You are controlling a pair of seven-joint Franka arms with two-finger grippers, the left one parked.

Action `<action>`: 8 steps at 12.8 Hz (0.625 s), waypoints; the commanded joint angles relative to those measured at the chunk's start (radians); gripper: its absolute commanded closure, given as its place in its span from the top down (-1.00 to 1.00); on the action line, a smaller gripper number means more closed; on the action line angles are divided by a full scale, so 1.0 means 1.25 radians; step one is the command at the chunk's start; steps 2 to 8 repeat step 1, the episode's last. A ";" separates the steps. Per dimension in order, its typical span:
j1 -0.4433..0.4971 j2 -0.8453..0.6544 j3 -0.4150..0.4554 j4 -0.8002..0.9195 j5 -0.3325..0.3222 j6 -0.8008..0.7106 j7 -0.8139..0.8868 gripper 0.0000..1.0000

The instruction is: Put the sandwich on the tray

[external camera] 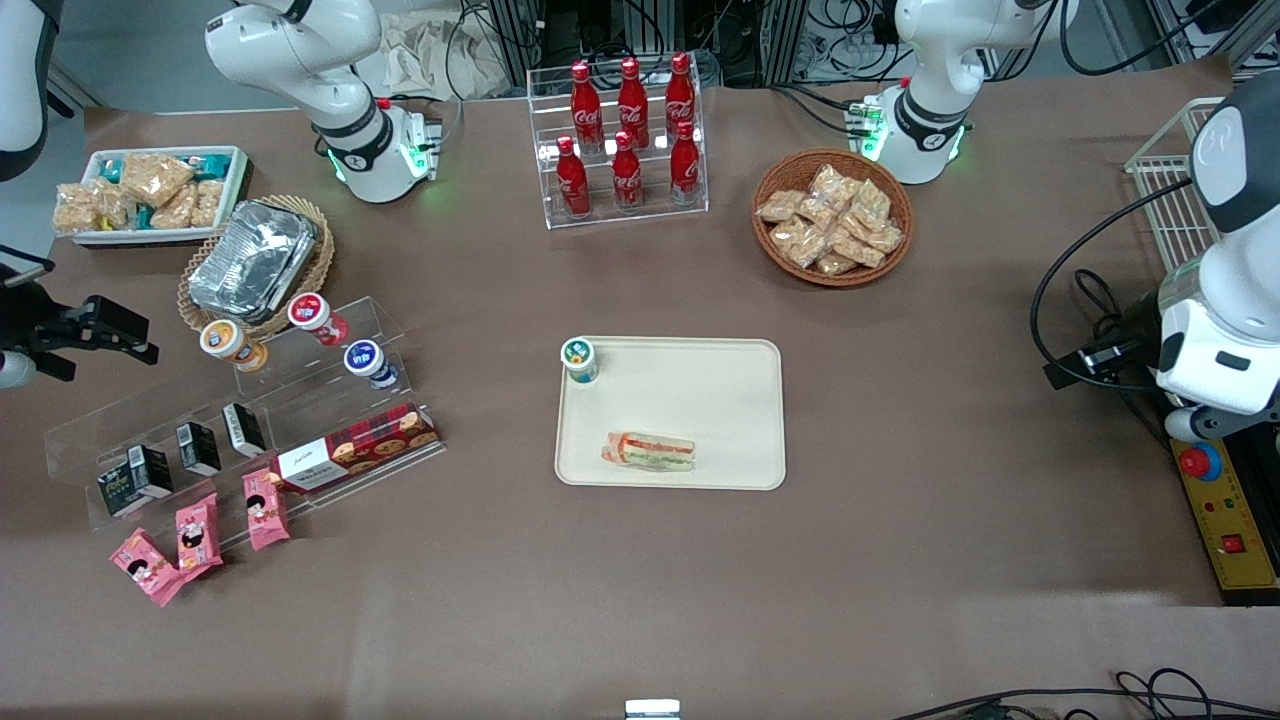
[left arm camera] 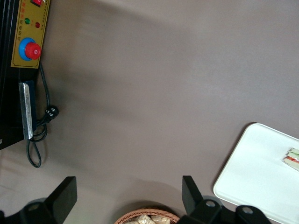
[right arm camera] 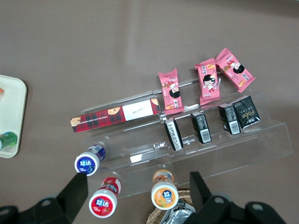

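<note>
The sandwich [external camera: 648, 451] is a clear-wrapped wedge with red and green filling. It lies flat on the cream tray [external camera: 720, 400], near the tray edge closest to the front camera. The tray [left arm camera: 254, 177] and a corner of the sandwich [left arm camera: 293, 157] also show in the left wrist view, and the tray's edge [right arm camera: 11, 116] shows in the right wrist view. My gripper [external camera: 105, 345] is open and empty. It hovers far from the tray, toward the working arm's end of the table, above the clear rack of small cups [right arm camera: 138, 196].
A green-lidded cup [external camera: 579, 359] stands on a tray corner. The clear stepped rack [external camera: 250, 400] holds cups, black packets, a cookie box and pink packets. A foil container [external camera: 252, 258], a white snack bin [external camera: 150, 193], a cola rack [external camera: 625, 140] and a snack basket [external camera: 832, 217] stand farther from the front camera.
</note>
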 commanded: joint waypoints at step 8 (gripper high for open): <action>0.003 -0.018 0.002 -0.011 -0.016 -0.002 0.026 0.94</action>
